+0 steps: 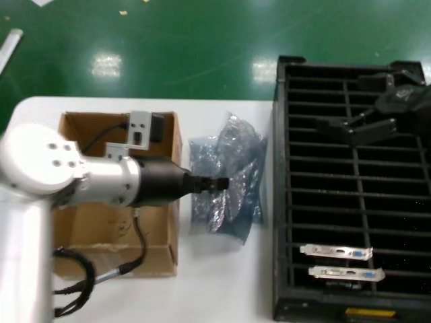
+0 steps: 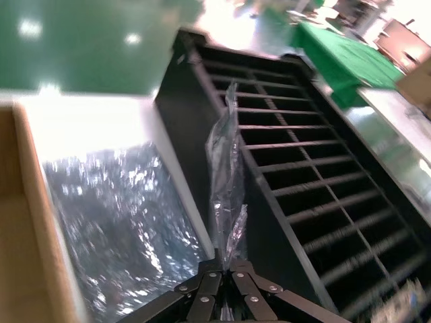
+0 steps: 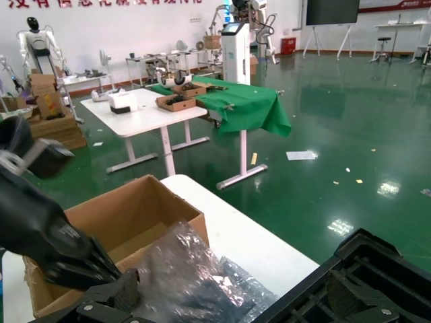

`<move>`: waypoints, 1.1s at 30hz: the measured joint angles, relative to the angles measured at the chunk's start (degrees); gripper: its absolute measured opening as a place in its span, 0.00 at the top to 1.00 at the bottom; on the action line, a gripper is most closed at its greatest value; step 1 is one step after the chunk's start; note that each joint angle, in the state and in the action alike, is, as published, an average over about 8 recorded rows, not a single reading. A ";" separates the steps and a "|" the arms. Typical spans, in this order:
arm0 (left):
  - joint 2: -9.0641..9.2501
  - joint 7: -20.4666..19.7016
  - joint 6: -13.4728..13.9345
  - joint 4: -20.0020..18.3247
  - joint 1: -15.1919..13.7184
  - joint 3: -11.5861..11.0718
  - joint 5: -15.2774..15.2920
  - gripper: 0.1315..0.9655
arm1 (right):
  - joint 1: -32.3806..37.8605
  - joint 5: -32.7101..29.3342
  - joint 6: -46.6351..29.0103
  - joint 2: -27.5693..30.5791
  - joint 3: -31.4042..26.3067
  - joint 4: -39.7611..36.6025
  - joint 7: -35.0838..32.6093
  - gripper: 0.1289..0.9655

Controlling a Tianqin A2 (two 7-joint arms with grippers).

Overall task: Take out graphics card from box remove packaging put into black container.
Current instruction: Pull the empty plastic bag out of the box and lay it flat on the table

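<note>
Nearest, two cards (image 1: pixel 340 262) are already sitting in the crate's (image 1: pixel 279 202) front slots, long axes running left-right, brackets up. The left gripper (image 1: pixel 222 183) is pinching a fold of the bag (image 1: pixel 225 178), which is held up above another bag lying on the counter (image 1: pixel 222 282) between box (image 1: pixel 172 256) and crate. Whether a card remains inside, I cannot tell. Farther off, the right gripper (image 1: pixel 353 128) is hovering open over the crate's back rows, holding nothing.

You see a brown box (image 1: pixel 118 229) on a white table (image 1: pixel 222 282), a shiny grey-blue packaging (image 1: pixel 225 178), a black container (image 1: pixel 350 195) with a yellow label (image 1: pixel 370 312), silver brackets (image 1: pixel 337 252) with blue ports, and a green floor (image 1: pixel 168 47).
</note>
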 joint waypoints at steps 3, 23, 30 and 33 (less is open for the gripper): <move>1.43 -5.68 -2.91 5.84 -2.79 0.84 2.93 0.98 | 0.00 0.00 0.00 0.00 0.00 0.00 0.00 0.00; -2.63 -12.97 -11.59 9.04 -7.63 7.04 1.30 0.79 | 0.00 0.00 0.00 0.00 0.00 0.00 0.00 0.00; -8.73 -4.84 -16.34 -8.26 -1.10 7.08 2.95 0.65 | 0.00 0.00 0.00 0.00 0.00 0.00 0.00 0.00; -10.74 -1.16 -19.38 -14.20 2.51 6.47 5.19 0.55 | -0.19 0.02 0.20 -0.06 0.06 0.10 -0.07 0.00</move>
